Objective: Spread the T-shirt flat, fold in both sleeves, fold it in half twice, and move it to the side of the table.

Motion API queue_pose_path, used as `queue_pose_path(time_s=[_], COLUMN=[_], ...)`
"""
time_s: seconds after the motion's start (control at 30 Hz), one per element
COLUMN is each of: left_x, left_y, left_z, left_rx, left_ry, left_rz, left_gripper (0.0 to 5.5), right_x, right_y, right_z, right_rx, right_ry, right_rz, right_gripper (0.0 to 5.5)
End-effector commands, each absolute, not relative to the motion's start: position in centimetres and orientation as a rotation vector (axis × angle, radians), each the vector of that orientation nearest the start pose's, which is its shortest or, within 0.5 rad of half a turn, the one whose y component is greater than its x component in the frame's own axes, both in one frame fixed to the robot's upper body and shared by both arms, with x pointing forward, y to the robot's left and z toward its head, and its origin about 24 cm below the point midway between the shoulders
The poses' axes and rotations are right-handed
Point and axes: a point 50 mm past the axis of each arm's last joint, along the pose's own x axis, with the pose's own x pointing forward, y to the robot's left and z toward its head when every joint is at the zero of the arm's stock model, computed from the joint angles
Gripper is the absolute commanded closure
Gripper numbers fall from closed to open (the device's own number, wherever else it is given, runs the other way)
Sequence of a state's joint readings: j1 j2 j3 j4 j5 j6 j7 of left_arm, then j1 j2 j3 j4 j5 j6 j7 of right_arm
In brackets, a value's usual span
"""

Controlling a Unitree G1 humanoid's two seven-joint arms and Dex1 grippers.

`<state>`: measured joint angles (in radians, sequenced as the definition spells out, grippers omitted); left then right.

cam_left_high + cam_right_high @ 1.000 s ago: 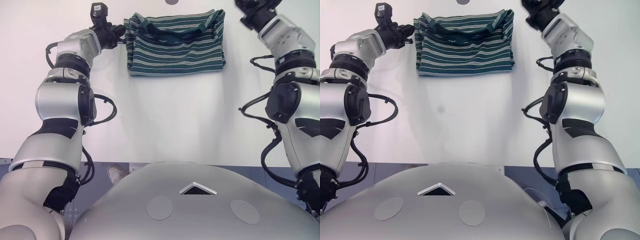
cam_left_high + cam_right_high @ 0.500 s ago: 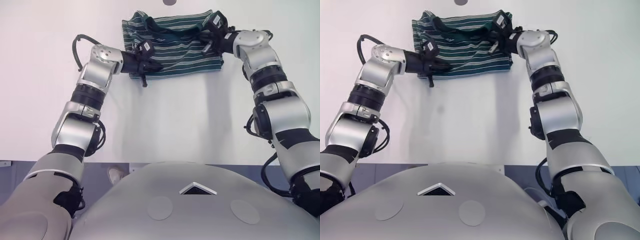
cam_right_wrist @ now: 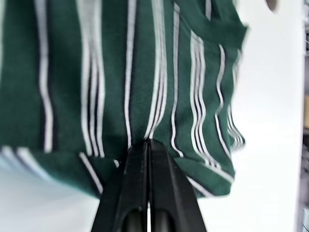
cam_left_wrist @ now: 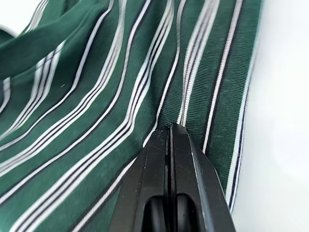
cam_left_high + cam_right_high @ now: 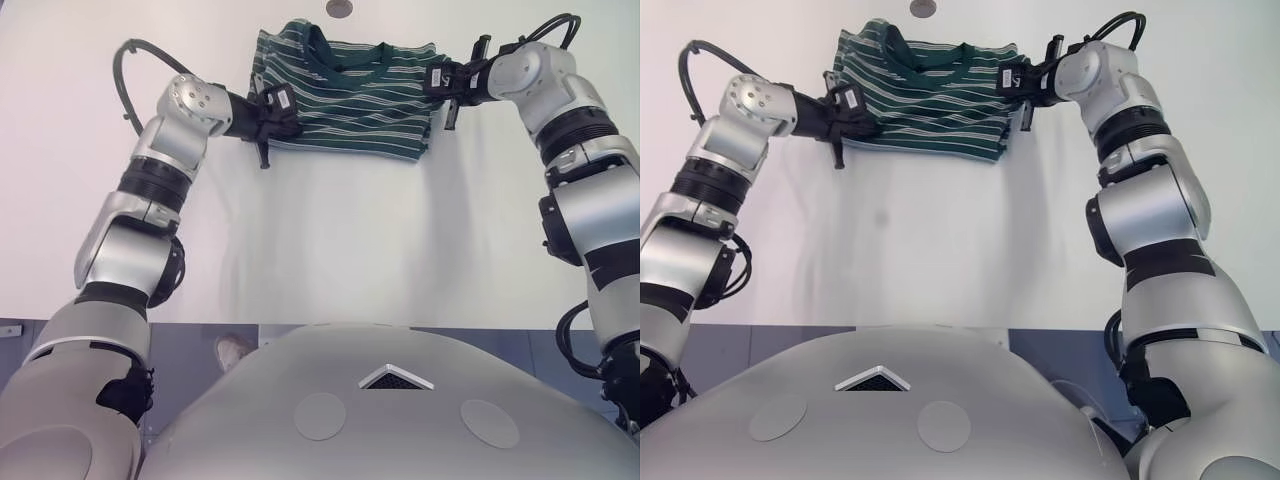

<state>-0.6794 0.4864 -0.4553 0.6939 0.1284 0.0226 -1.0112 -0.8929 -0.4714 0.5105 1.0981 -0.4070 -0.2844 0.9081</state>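
The green striped T-shirt (image 5: 350,95) lies folded at the far middle of the white table (image 5: 320,250), collar toward the far edge. My left gripper (image 5: 280,126) sits at the shirt's left near corner. In the left wrist view its fingers (image 4: 159,159) are pressed together with cloth (image 4: 96,96) gathered at the tip. My right gripper (image 5: 434,82) is at the shirt's right edge, also shut, and striped fabric (image 3: 96,72) puckers where its tip (image 3: 148,141) pinches.
A small grey round mark (image 5: 339,8) sits on the table just beyond the shirt. Bare white tabletop stretches to the left, right and toward me, and the table's near edge (image 5: 300,324) runs across in front of me.
Both grippers came in from beside the shirt, landed on it, then drew out to its left and right edges. The shirt shifted and skewed, with the collar now showing at the far side.
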Motion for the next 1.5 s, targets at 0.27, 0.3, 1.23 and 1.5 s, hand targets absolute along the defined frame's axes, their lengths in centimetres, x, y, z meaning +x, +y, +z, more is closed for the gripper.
queue_pose_path(time_s=[0.27,0.3,1.23,1.5], left_x=[37.3,37.2,23.1,22.1], left_y=[17.0,17.0,16.9,16.4], left_z=[8.8,10.0,3.7,4.0], left_rx=[0.825,0.773,1.063,0.844], left_ry=[0.315,0.229,0.055,0.188], left_rz=[-0.957,-0.988,-1.268,-1.358], left_gripper=[5.49,5.5,3.63,5.2], right_x=[26.7,27.4,26.3,24.3], right_y=[-12.7,-13.0,-17.6,-19.0], right_z=[8.2,9.1,0.2,0.9], right_rx=[-0.585,-0.599,-1.288,-1.103], right_ry=[0.337,0.269,-0.041,0.238], right_rz=[1.498,1.394,1.361,1.499], right_gripper=[5.5,5.29,4.41,5.44])
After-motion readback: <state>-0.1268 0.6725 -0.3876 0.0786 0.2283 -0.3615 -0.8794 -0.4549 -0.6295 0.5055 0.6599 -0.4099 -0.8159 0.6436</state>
